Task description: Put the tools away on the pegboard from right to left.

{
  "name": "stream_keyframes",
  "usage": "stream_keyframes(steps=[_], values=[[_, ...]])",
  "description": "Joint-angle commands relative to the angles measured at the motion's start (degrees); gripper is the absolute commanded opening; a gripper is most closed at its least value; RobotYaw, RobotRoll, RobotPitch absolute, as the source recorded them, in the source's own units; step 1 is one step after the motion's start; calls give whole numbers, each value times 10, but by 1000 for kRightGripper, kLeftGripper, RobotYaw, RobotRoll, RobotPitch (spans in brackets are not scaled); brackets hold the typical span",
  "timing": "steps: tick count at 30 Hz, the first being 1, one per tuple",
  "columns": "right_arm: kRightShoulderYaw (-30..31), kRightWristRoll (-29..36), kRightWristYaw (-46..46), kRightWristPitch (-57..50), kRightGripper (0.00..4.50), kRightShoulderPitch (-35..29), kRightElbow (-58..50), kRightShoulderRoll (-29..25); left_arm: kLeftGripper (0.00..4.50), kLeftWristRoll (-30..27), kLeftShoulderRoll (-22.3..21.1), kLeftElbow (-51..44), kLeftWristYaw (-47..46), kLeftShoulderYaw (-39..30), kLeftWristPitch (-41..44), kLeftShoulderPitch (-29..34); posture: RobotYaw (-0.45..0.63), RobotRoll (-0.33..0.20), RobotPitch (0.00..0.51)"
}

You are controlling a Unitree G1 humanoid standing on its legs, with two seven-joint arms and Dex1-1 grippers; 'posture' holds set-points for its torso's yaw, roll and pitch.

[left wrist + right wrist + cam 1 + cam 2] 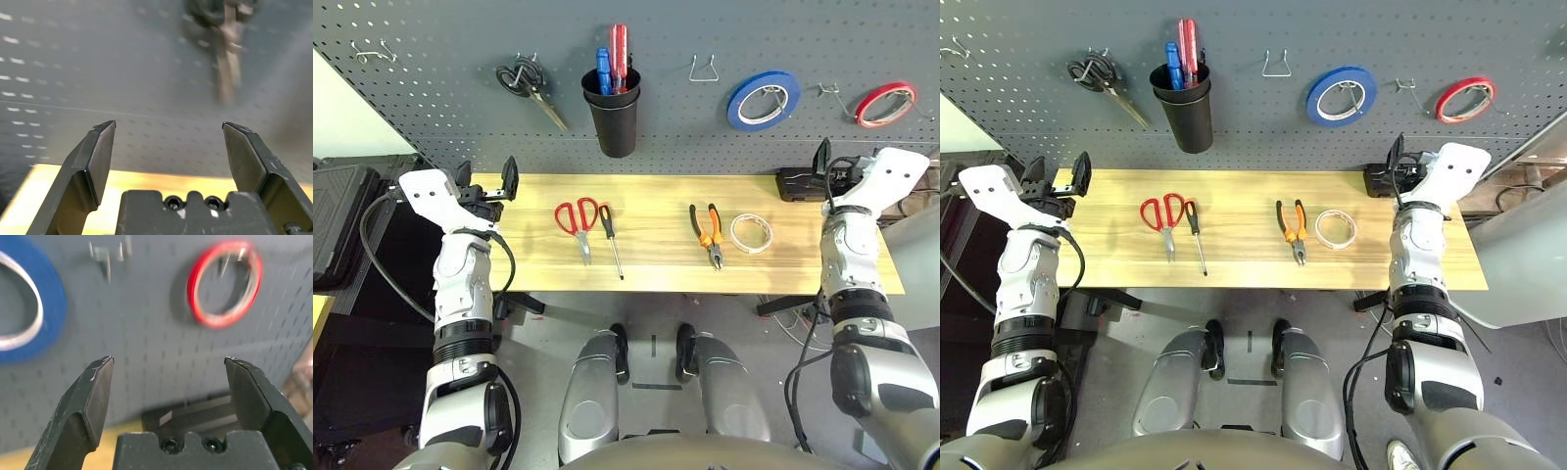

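Four tools lay in a row on the wooden counter (pixel 656 274), all apart from one another and untouched. Farthest right was the cream tape roll (pixel 750 233), lying flat. Just left of it lay the orange-and-black pliers (pixel 707 230), handles toward the far edge and nose toward the near edge. Well to the left of those lay the slim screwdriver (pixel 611 235), its black-and-orange handle far and its shaft pointing near. The red-handled scissors (pixel 579 221) lay just beside the screwdriver on its left, blades pointing near.

Behind the counter stood the dark grey pegboard (pixel 431 108). On it, from left to right, hung black-handled scissors (pixel 530 86), a black cup (pixel 613 116) holding blue and red handles, a bare wire hook (pixel 705 69), a blue tape roll (pixel 763 99), another hook (pixel 830 92) and a red tape roll (pixel 885 103). A black box (pixel 800 183) sat at the far right of the counter.

The left gripper (pixel 489 186) hovered over the far left corner of the counter, jaws spread wide and holding nothing. The right gripper (pixel 168 387) hovered at the far right end, facing the pegboard between the blue and red rolls, jaws likewise wide and empty.
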State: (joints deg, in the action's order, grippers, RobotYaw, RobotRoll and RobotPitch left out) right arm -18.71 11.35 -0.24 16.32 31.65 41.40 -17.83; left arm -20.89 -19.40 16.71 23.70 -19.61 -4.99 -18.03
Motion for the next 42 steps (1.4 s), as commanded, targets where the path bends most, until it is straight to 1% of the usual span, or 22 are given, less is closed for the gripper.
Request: stream_keyframes(steps=[1,5,7,11,13,15,19,23,31,34,39,42], values=[[-2,4,11,-55,4500,-7,-19,-19,4464,-31,-23,-55,66,25,53,29,114,0,214],[-4,24,60,-100,4500,-8,-31,-34,4464,-52,-45,-106,131,61,107,44,108,0,213],[6,18,77,-129,4500,-13,-40,-46,4464,-56,-52,-125,152,76,124,51,104,0,213],[49,-10,148,-191,4500,-21,-66,-89,4464,-37,-77,-169,218,143,143,72,90,0,221],[53,-9,160,-213,4500,-25,-79,-99,4464,-37,-82,-179,229,156,151,74,78,0,225],[64,-13,192,-241,4500,-26,-86,-118,4464,-23,-90,-183,251,185,150,73,70,0,228],[82,-15,245,-272,4500,-28,-97,-146,4464,10,-102,-173,278,221,124,69,54,0,236],[118,-29,310,-302,4500,-32,-114,-171,4464,57,-113,-144,305,254,70,64,41,0,245],[186,-57,408,-354,4500,-21,-117,-195,4464,113,-117,-104,325,295,24,48,23,0,267],[209,-71,437,-360,4500,-6,-94,-198,4464,128,-116,-92,321,299,19,41,20,0,279],[241,-100,471,-347,4500,31,-22,-193,4464,158,-120,-76,320,310,6,35,24,0,297],[262,-122,491,-333,4500,56,24,-184,4464,163,-119,-78,319,310,8,34,28,0,310]])
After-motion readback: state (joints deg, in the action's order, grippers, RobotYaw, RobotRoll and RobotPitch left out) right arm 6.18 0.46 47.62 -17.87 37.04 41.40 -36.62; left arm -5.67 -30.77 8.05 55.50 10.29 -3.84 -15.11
